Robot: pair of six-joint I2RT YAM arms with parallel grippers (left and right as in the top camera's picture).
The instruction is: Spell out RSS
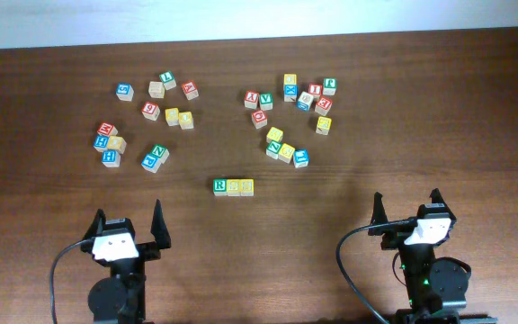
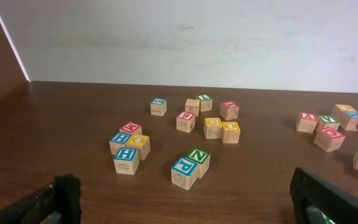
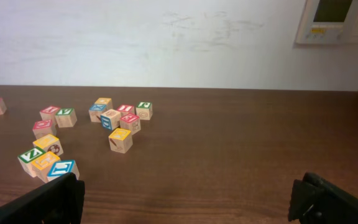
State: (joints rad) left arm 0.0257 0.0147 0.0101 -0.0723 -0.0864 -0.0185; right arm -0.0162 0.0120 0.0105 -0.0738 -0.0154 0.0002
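Observation:
In the overhead view three cubes stand touching in a row at the table's middle: a green-faced R cube (image 1: 220,186), a yellow-faced cube (image 1: 234,187) and a second yellow-faced cube (image 1: 246,186). My left gripper (image 1: 129,226) is open and empty at the front left, well short of the row. My right gripper (image 1: 406,208) is open and empty at the front right. Both wrist views show wide-apart fingers over bare wood, the left (image 2: 185,199) and the right (image 3: 185,199). Of the row, only a bit of the green R cube shows in the left wrist view, behind the right finger.
A loose cluster of coloured alphabet cubes lies at the back left (image 1: 156,112), also in the left wrist view (image 2: 185,134). Another cluster lies at the back right (image 1: 290,112), also in the right wrist view (image 3: 110,118). A white wall bounds the table's far edge.

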